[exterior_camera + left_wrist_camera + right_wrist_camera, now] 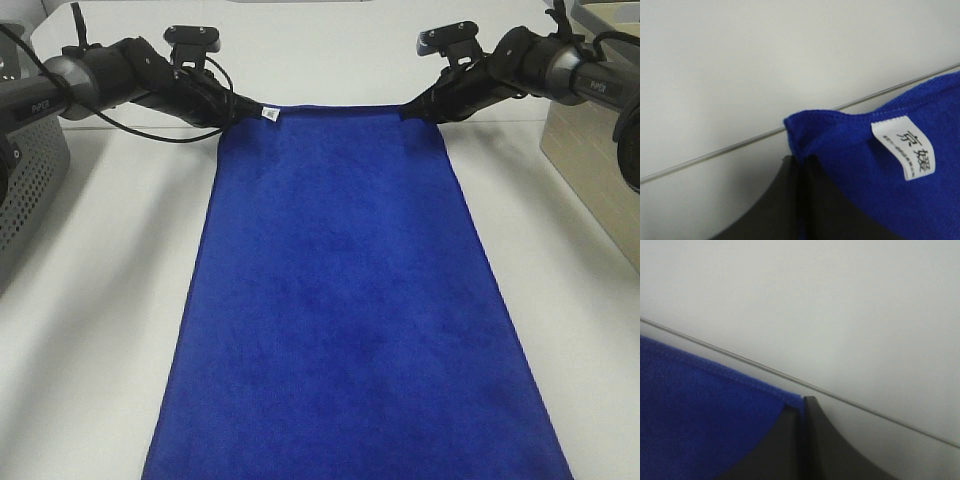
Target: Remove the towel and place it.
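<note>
the towel [345,300] lies flat on the white table [90,330], long way running from the far side toward the near edge of the high view, where it's cut off by the frame. it looks narrower at the far end and wider near the camera. surface is smooth, no big folds.

my left gripper [243,112] has its jaws clamped on the far left corner of the towel. in the left wrist view the cloth [880,165] bunches a bit right where the dark jaws pinch it [801,162], and the white tag [904,147] sits just beside the pinch, w/ printed characters on it (too small to read the fine line). same tag shows in the high view [269,113], right next to my left jaws.

my right gripper [410,112] is clamped on the far right corner. right wrist view: blue hem [700,410] runs straight into the closed dark jaws [802,405], only the corner tip caught.

both arms reach in from the sides, low over the table, roughly mirrored. far edge of the towel is stretched straight btwn the two grips.

off to the left a grey perforated bin [30,190] stands well apart from the towel; at the right edge a tan box [590,160], also well apart. a thin seam line crosses the table in both wrist views [715,155].
</note>
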Action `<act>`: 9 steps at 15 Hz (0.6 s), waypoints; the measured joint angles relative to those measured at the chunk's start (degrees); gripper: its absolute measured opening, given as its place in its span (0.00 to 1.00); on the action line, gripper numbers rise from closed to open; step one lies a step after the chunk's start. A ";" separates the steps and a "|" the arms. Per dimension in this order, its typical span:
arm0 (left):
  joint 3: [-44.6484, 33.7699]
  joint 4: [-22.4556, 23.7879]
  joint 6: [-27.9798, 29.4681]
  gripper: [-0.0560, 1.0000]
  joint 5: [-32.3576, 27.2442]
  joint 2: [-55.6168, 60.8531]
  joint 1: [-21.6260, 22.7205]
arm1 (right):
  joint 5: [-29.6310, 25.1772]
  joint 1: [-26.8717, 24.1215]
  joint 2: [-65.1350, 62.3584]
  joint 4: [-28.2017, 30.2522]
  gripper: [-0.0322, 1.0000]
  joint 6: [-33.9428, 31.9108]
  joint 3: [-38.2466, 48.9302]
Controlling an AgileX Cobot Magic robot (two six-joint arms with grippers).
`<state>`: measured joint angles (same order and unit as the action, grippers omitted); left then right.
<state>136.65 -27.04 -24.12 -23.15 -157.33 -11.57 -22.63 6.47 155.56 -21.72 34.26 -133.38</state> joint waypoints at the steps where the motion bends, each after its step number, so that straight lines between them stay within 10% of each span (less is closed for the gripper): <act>1: 0.00 0.00 0.00 0.06 0.23 -0.11 0.00 | 0.29 0.00 0.23 -0.17 0.05 0.00 0.00; 9: 0.00 0.00 -0.17 0.06 2.18 -0.17 0.00 | 0.80 0.00 0.40 -2.12 0.05 0.00 0.00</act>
<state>136.65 -27.04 -24.29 -20.97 -157.51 -11.57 -21.83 6.47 155.96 -23.84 34.26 -133.38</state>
